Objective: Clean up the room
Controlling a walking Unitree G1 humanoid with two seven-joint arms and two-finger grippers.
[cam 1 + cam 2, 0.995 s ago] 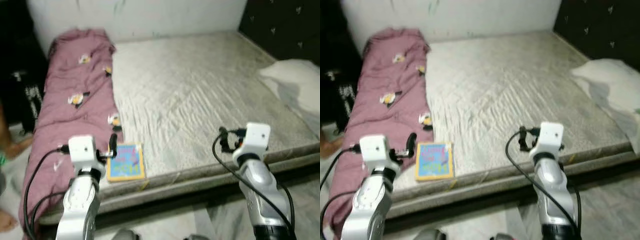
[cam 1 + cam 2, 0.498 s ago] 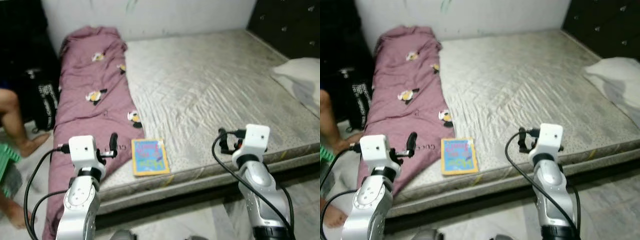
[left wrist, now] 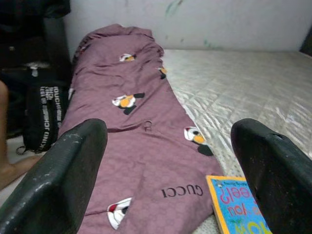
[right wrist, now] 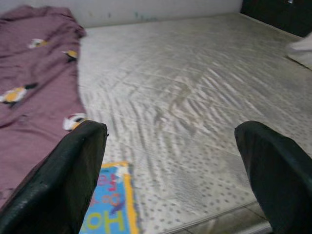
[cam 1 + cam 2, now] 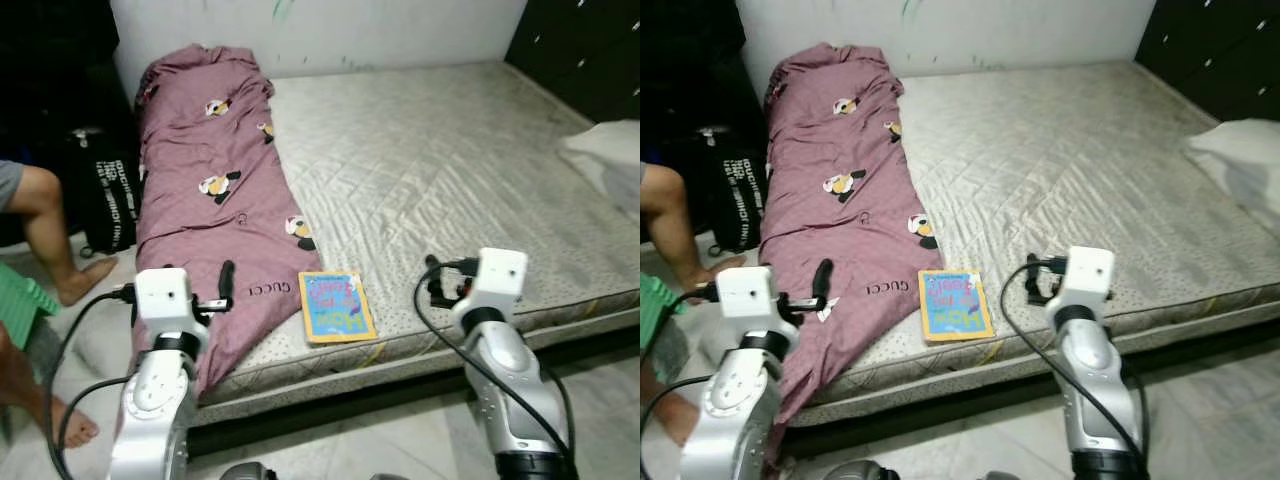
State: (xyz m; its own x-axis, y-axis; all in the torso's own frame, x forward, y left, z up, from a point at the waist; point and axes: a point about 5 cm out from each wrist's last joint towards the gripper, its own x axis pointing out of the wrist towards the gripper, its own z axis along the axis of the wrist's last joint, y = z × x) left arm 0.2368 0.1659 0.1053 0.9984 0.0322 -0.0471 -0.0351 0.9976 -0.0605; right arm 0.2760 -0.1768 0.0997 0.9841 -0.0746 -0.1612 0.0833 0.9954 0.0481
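Note:
A blue and yellow picture book (image 5: 337, 307) lies flat on the grey mattress (image 5: 440, 160) near its front edge. A mauve blanket (image 5: 215, 190) with duck prints runs along the bed's left side and hangs over the front corner. My left gripper (image 5: 226, 285) is open and held above the blanket's front end, left of the book. My right gripper (image 5: 440, 284) is open too, over the mattress edge right of the book. The left wrist view shows the blanket (image 3: 131, 122) and a book corner (image 3: 239, 207) between wide-apart fingers (image 3: 63, 180). The book (image 4: 109, 207) also appears in the right wrist view.
A white pillow (image 5: 610, 160) lies at the bed's right edge below a dark headboard (image 5: 585, 45). A black backpack (image 5: 105, 190) stands on the floor left of the bed. A person's legs (image 5: 45, 230) and something green (image 5: 22, 305) are beside it. Pale tiled floor (image 5: 400, 450) runs before the bed.
The whole view has swung left, so the bed and book sit further right in the picture, and the person's legs and backpack have come more fully into sight. Both arms have moved left with it.

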